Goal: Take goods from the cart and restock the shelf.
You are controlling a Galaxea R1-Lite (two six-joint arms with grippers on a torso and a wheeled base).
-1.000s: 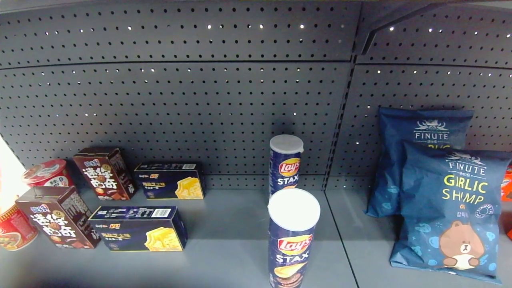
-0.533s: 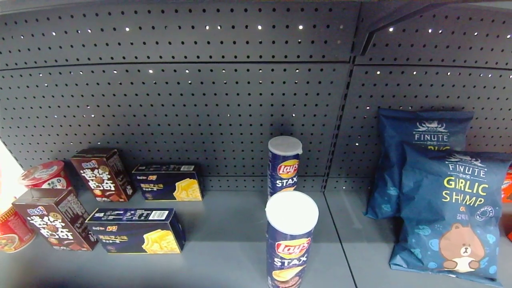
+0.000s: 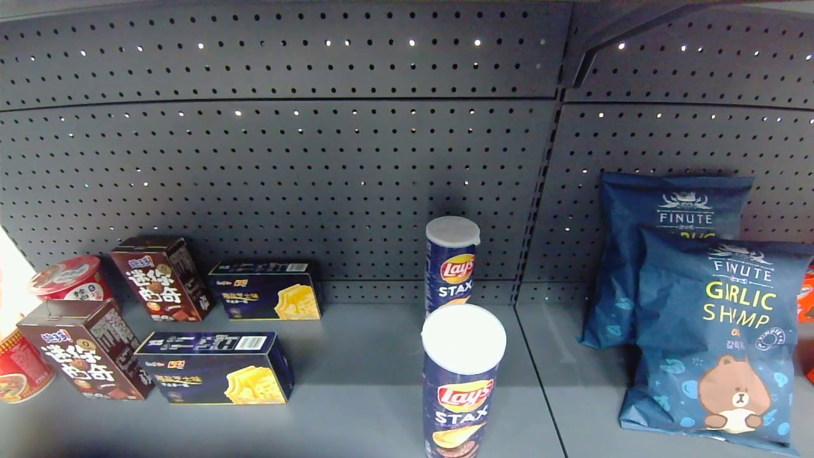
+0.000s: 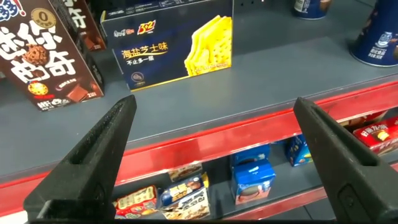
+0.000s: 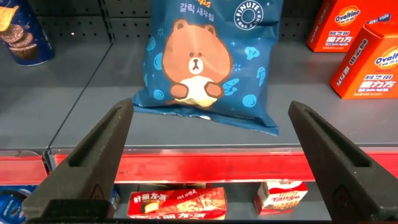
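Observation:
The grey shelf (image 3: 362,356) holds two upright chip cans (image 3: 463,375), two blue snack bags (image 3: 718,337), two dark blue boxes (image 3: 216,369), two brown boxes (image 3: 86,350) and red cups (image 3: 67,278). My left gripper (image 4: 214,106) is open and holds nothing. It hangs just in front of the shelf's red front edge (image 4: 205,140), facing a dark blue box (image 4: 174,46) and a brown box (image 4: 43,56). My right gripper (image 5: 211,107) is also open with nothing in it, in front of the shelf edge (image 5: 205,165) and facing the bear-printed blue bag (image 5: 208,62).
Orange boxes (image 5: 367,56) stand beside the bear bag. A lower shelf under the red edge carries small packs (image 4: 252,177). Bare shelf floor lies between the dark blue boxes and the chip cans. A pegboard wall (image 3: 318,159) closes the back.
The whole head picture has shifted slightly, so the camera moved. None of the goods on the shelf has moved.

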